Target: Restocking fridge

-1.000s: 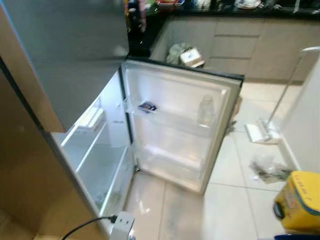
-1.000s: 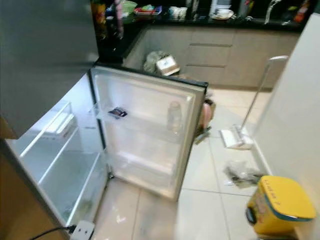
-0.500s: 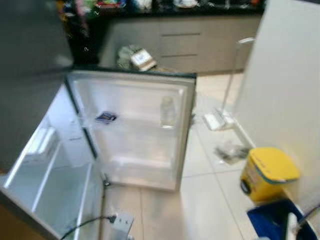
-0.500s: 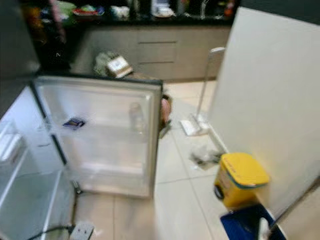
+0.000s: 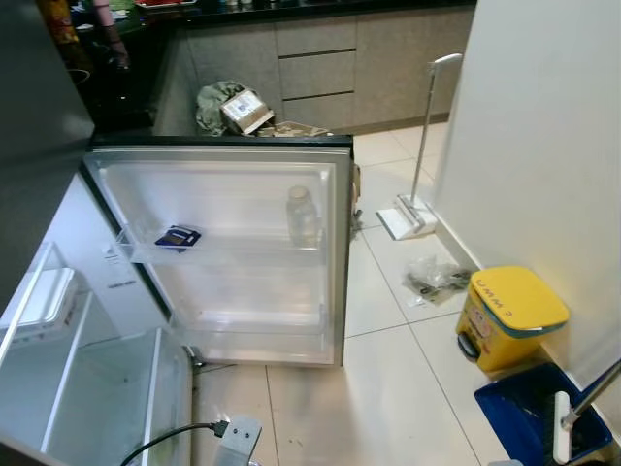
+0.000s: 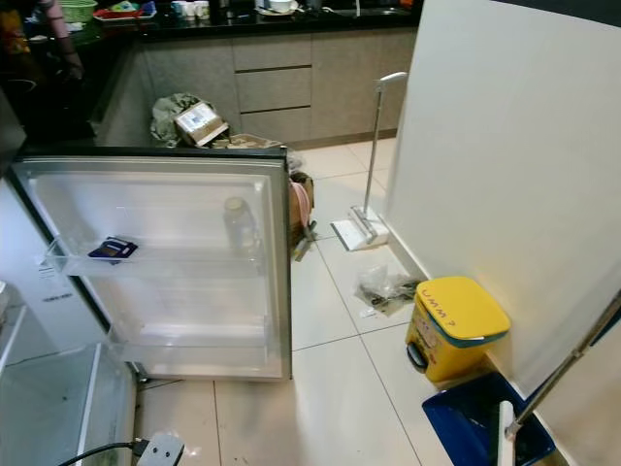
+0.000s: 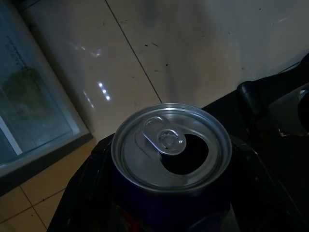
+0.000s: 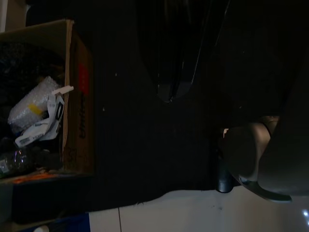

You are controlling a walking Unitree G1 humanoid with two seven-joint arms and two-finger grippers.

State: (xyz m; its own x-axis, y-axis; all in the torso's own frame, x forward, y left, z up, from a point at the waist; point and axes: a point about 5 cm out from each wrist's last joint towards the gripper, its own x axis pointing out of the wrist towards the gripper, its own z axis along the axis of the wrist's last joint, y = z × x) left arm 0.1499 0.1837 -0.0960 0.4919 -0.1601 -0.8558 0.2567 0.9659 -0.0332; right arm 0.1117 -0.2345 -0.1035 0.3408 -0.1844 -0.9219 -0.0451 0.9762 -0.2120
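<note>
Change: camera has swung right; fridge door itself has not moved.
Left gripper: clamped on the can, upright, tab already pulled.
Right gripper: dark, fingers look closed, idle near a box.
Can: low beside the fridge, above floor tile.
Door: open, bottle on its shelf.
Risk: open can may spill if tilted during placement.

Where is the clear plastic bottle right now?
The clear plastic bottle stands upright on the upper shelf of the open fridge door, near the shelf's right end, well apart from the small dark blue packet at its left end.
</note>
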